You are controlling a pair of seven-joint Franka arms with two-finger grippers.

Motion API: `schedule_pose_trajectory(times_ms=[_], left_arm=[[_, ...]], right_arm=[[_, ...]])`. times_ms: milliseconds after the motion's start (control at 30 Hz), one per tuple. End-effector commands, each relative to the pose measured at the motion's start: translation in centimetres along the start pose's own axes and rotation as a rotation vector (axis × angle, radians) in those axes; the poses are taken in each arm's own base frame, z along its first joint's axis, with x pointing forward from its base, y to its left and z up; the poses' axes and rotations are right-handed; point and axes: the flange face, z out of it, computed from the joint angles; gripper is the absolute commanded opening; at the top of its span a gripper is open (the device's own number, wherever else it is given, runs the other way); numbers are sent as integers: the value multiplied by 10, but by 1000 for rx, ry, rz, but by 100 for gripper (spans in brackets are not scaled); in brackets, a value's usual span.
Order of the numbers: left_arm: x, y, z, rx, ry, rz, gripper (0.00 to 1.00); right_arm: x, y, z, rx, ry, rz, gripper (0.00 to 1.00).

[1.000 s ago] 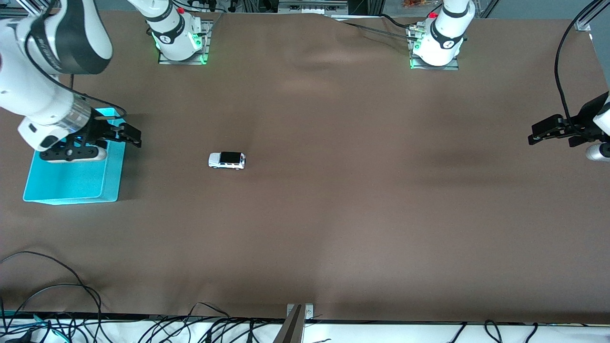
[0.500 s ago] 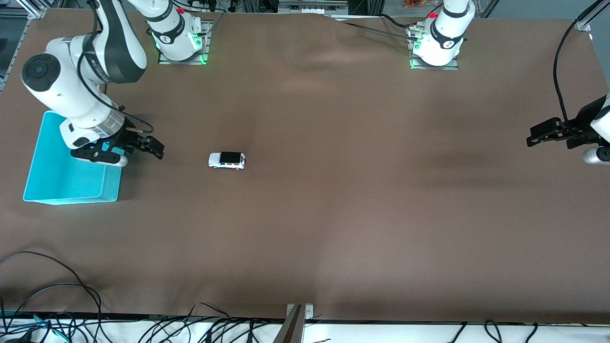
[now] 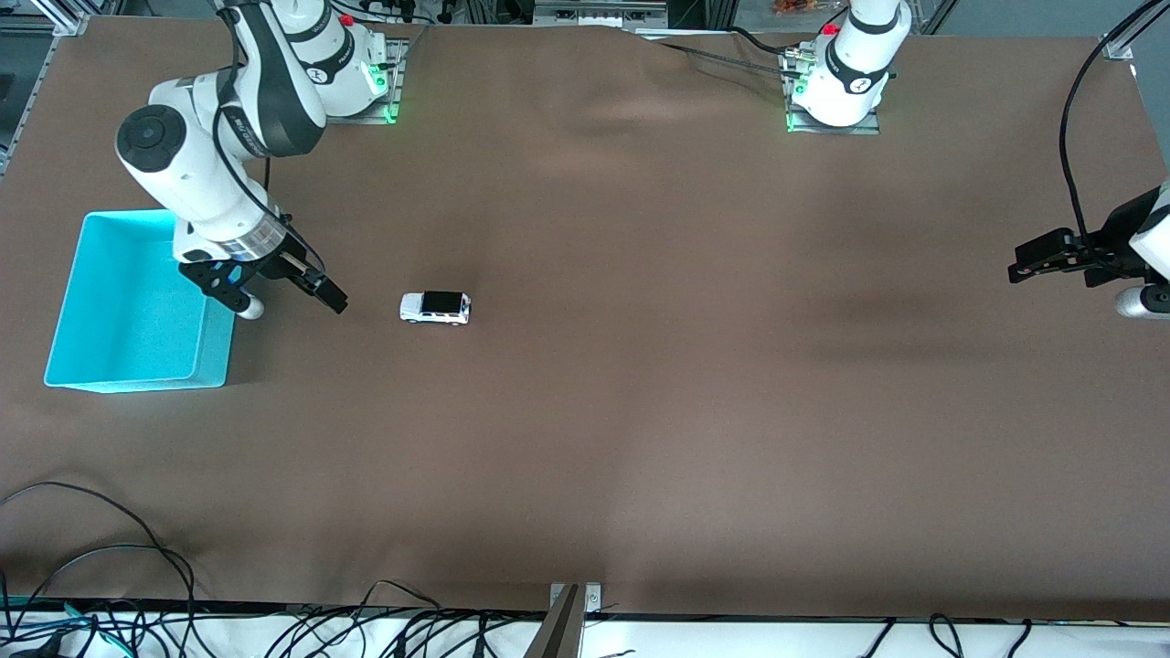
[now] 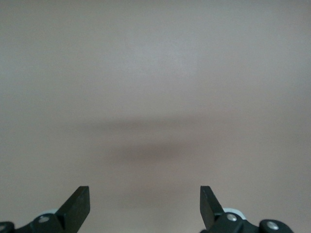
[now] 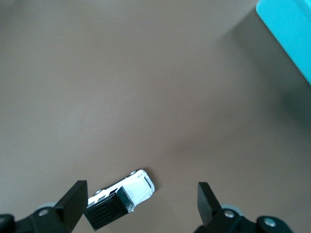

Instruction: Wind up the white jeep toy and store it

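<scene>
front view: nearest the camera ran a tangle of black cables point(image 3: 110, 585) along the table's point(image 3: 640, 411) edge. farther up, the white jeep toy point(image 3: 435, 308) sat on its wheels on the brown cover, alone, toward the right arm's end of the table, with the turquoise bin point(image 3: 128, 306) well apart from it at that same end. the right gripper point(image 3: 274, 291) hung over the bare cover between the bin and the jeep, close beside the bin's wall, its fingers spread wide and holding nothing. in the right wrist view the jeep point(image 5: 121, 195) showed between the two dark fingertips point(image 5: 75, 199), farther off on the table, and a corner of the bin point(image 5: 286, 34) showed at the frame's edge. the left gripper point(image 3: 1051, 258) waited over the left arm's end of the table, also spread wide and empty; the left wrist view showed only bare cover between its fingertips point(image 4: 80, 204). farthest off stood the two arm bases.
</scene>
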Motion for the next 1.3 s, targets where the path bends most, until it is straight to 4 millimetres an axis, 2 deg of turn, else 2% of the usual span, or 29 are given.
schedule_pose_trajectory(times_ms=[0,233,267,500,633,967,1100,1267], left_arm=[[0,1,0,-20,3,-1,100],[-3,1,-4,-19,4,-2,100],[-3,0,-4,-19,1,-3,100],[-5,-1,-5,-20,-7,-6,100],[-5,1,-4,-20,-10,-3,100],[-4,1,-3,-16,-10,0,100],[-4,0,-2,-16,-12,-2,100],[-3,0,-1,-16,-12,-2,100]], right_arm=[[-15,-10,18,6,-16,125,100],[-29,-19,41,-24,-42,294,100],[-36,-23,53,-42,-56,339,100],[-51,-31,69,-64,-68,430,100],[-66,-45,74,-47,-61,492,100],[-79,-51,80,-45,-58,642,100],[-87,-53,96,-70,-67,689,100],[-107,-66,125,-52,-70,761,100]])
